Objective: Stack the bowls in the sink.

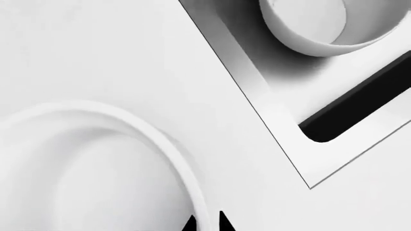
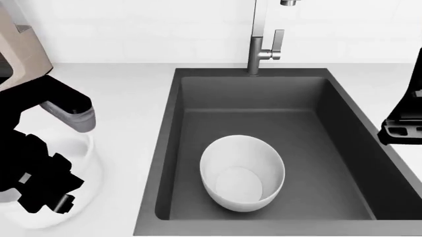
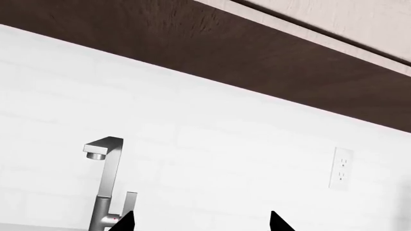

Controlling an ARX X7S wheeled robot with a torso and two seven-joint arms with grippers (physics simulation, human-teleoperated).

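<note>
One white bowl (image 2: 242, 173) stands upright inside the dark grey sink (image 2: 168, 148); the left wrist view shows this bowl (image 1: 308, 24) beyond the counter edge. A second, wider bowl (image 2: 87, 165) sits on the white counter left of the sink, mostly covered by my left arm. My left gripper (image 1: 206, 222) straddles the rim of this bowl (image 1: 115, 168), both dark fingertips pressed against it. My right gripper (image 3: 200, 222) is open and holds nothing; it hangs above the sink's right edge and faces the backsplash.
A brushed steel faucet (image 2: 259, 47) rises behind the sink, and the right wrist view shows the faucet (image 3: 106, 187) too. A wall outlet (image 3: 342, 168) and a dark cabinet underside (image 3: 192, 43) are above. White counter (image 2: 125, 98) surrounds the basin.
</note>
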